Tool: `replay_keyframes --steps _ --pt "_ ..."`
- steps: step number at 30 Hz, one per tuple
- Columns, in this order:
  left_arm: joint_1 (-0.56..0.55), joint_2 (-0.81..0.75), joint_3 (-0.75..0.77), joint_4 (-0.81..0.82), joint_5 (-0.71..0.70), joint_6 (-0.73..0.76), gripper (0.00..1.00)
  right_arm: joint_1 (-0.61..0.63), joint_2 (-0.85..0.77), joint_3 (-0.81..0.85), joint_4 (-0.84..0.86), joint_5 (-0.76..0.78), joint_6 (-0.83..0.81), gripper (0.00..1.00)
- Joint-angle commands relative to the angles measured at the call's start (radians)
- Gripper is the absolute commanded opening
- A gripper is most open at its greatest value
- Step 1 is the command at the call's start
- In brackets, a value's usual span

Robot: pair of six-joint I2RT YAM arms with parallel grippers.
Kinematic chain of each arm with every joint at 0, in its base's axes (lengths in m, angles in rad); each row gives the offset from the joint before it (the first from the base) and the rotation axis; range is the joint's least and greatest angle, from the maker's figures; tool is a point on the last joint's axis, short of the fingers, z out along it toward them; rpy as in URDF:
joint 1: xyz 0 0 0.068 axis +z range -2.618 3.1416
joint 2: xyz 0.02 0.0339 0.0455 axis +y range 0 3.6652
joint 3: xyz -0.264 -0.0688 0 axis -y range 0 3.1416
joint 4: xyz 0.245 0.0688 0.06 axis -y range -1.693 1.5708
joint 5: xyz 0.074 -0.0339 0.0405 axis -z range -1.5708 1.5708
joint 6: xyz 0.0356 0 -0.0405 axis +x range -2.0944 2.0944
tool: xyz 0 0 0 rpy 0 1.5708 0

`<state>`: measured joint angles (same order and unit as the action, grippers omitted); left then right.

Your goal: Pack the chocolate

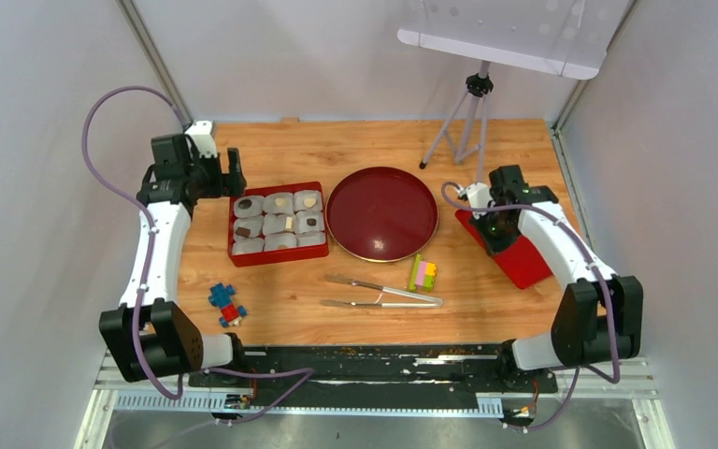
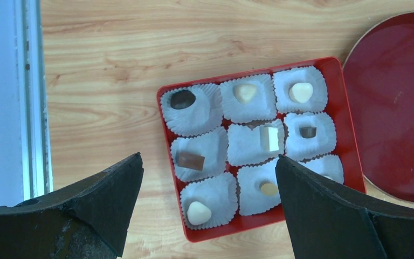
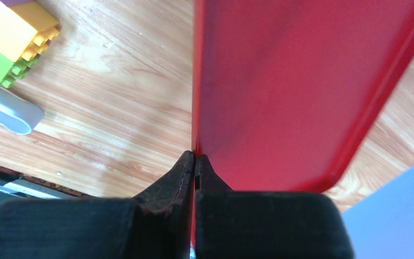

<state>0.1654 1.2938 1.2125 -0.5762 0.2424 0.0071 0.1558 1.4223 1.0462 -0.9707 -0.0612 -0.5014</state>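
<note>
The chocolate sits in white paper cups in a red box (image 1: 279,259). The left wrist view shows a dark oval (image 2: 183,99), cream hearts (image 2: 245,92) (image 2: 199,212), a brown bar (image 2: 190,160) and a white block (image 2: 270,138); one cup is partly hidden by a finger. My left gripper (image 1: 234,178) is open and empty above the box's left edge, its jaws wide apart (image 2: 209,158). My right gripper (image 1: 491,224) is shut on the edge of the red lid (image 1: 524,262), which stands tilted at the right. The pinch shows in the right wrist view (image 3: 194,156).
A round dark red plate (image 1: 381,213) lies right of the box. Metal tongs (image 1: 383,292) and a green-yellow block stack (image 1: 422,272) lie in front of it. A blue-red block toy (image 1: 227,304) sits front left. A tripod (image 1: 467,112) stands at the back.
</note>
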Motion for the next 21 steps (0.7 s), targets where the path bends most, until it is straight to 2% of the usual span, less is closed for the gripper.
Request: replay_keyframes --steps 1,6,8,14,18,21 --pt "-0.038 0.027 0.049 0.069 0.042 0.052 1.0 -0.025 -0.094 0.118 -0.213 -0.091 -0.012 0.0" --pt "-0.11 -0.02 0.008 0.178 0.148 0.16 1.0 -0.024 -0.184 0.199 -0.255 -0.339 -0.014 0.0" --pt "-0.148 -0.074 -0.039 0.263 0.252 0.237 1.0 -0.018 -0.196 0.232 -0.255 -0.438 -0.007 0.0" --pt "-0.397 -0.257 -0.13 0.278 0.435 0.749 1.0 0.071 -0.173 0.356 -0.265 -0.659 -0.005 0.0" --pt "-0.532 -0.271 -0.096 0.199 0.505 1.084 1.0 0.192 -0.094 0.466 -0.251 -0.735 -0.026 0.0" --pt "-0.617 -0.23 -0.024 0.061 0.531 1.347 1.0 0.253 0.005 0.567 -0.259 -0.779 -0.054 0.0"
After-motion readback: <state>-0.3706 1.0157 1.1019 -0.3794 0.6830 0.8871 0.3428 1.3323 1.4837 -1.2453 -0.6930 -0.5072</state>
